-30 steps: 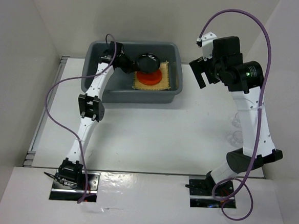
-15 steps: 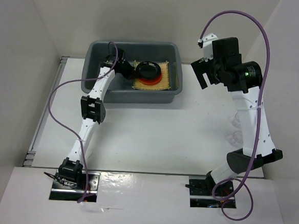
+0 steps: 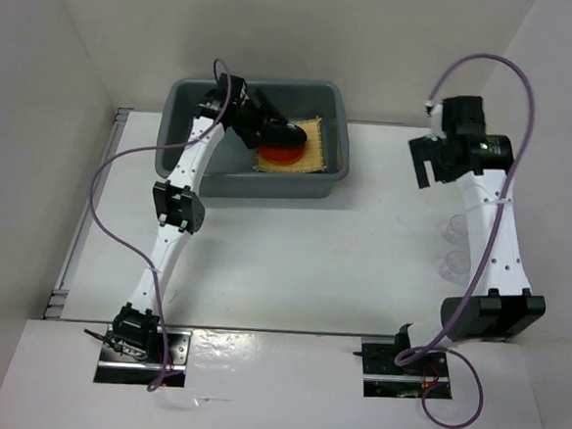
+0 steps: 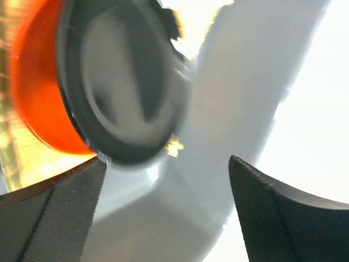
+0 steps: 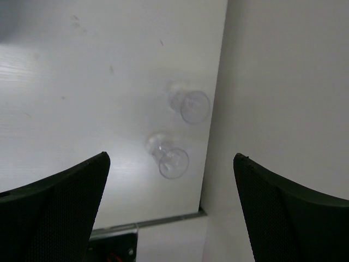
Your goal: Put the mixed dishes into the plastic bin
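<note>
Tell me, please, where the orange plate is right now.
In the top view, the orange plate lies on the bamboo mat inside the grey bin at upper left, partly under the black bowl.

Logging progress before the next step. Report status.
Left pincer open over bin; right pincer open above table. Bowl on plate, in bin. Two cups on table, not binned. No obstruction seen near cups.
</note>
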